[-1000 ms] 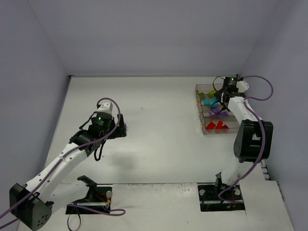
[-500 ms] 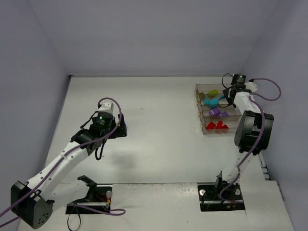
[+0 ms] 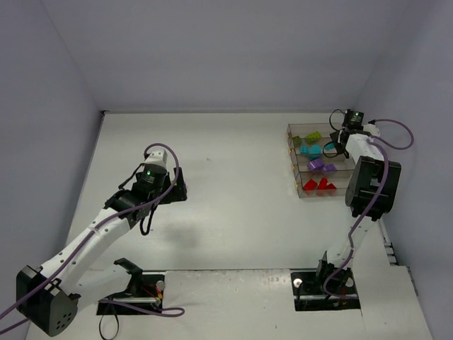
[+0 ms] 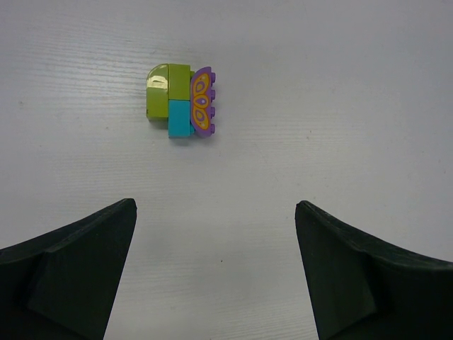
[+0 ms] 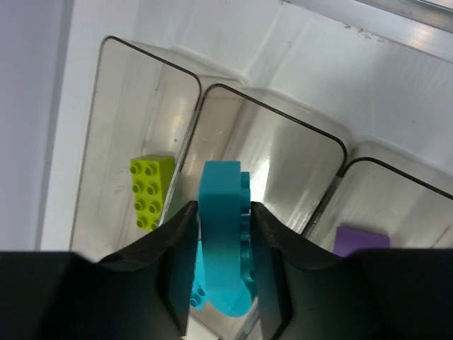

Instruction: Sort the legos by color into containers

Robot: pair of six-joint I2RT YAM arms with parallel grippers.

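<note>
Over at the table's two o'clock corner, the right gripper is clamped on a teal brick above the second bin from the far end of the containers. A lime brick lies in the bin at its nine o'clock. The left gripper hangs with its jaws spread wide over the table, and a clump of lime, teal and purple legos lies at its twelve o'clock, untouched.

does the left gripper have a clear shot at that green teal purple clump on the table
Probably yes: the left gripper is open, and the clump lies on the table just ahead of it, with nothing in between.
</note>
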